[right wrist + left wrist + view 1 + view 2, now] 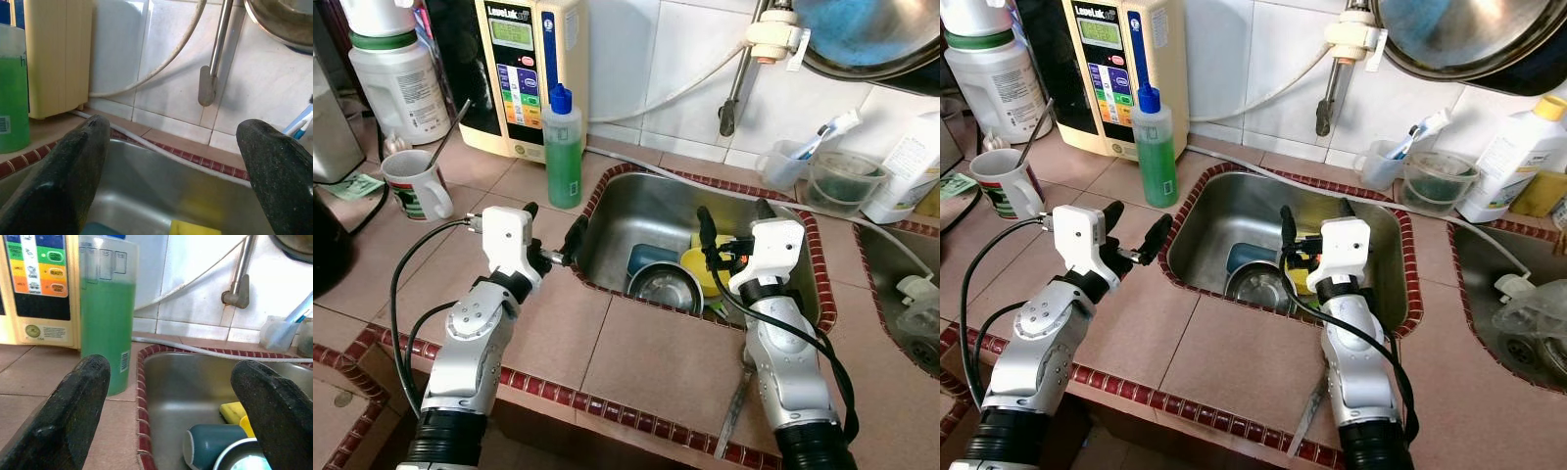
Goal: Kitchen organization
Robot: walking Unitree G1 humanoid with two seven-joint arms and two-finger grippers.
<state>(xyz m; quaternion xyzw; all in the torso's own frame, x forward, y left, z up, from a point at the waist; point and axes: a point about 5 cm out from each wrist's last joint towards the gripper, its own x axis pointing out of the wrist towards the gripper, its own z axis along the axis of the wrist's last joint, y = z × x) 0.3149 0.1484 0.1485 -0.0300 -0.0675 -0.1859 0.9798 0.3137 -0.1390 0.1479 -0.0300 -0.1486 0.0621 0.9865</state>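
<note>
A dark blue cup [651, 258] lies on its side in the steel sink [636, 211], beside a round steel bowl [664, 288] and yellow dish [698, 266]. The right claw [734, 223], spread wide, hovers directly above them, nearer; the left claw [552, 235], also wide, sits over the sink's left rim.

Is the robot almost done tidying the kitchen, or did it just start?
Looks like just starting. Nothing looks put away yet: the blue cup, metal bowl and yellow dish lie in the sink. Both pincers are open and empty, the left pincer at the sink's edge, the right pincer over the basin.
</note>
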